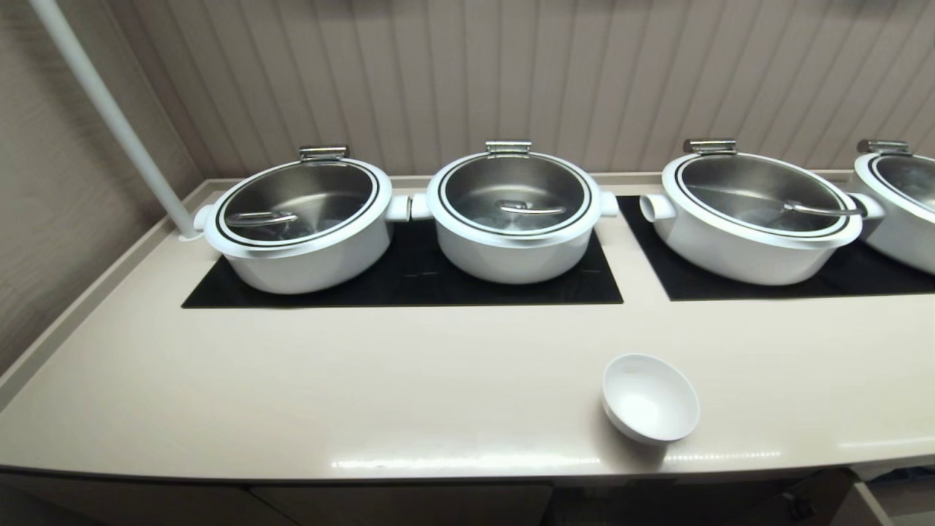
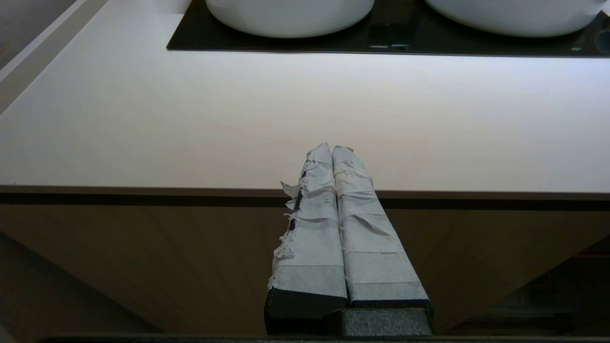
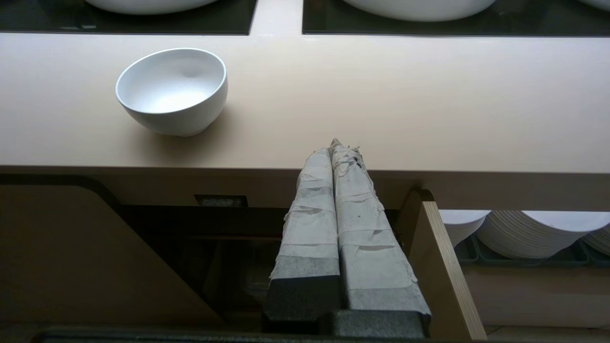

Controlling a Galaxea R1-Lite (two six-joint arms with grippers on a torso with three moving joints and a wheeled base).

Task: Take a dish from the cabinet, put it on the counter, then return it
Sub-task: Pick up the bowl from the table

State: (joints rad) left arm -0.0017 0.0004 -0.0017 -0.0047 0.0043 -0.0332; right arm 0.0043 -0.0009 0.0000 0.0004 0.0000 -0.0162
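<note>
Your bowl (image 1: 650,398) sits on the counter (image 1: 292,380) near its front edge. Behind it, pots (image 1: 511,212) stand on inset panels (image 1: 409,281).

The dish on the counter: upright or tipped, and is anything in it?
Upright and empty. The dish rests on the counter level on its base, open side up, bare white inside in both the head and right wrist views.

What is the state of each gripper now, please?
Left gripper: closed, holding nothing, in front of the counter edge.
Right gripper: closed, holding nothing; the white bowl stands free on the counter.
</note>
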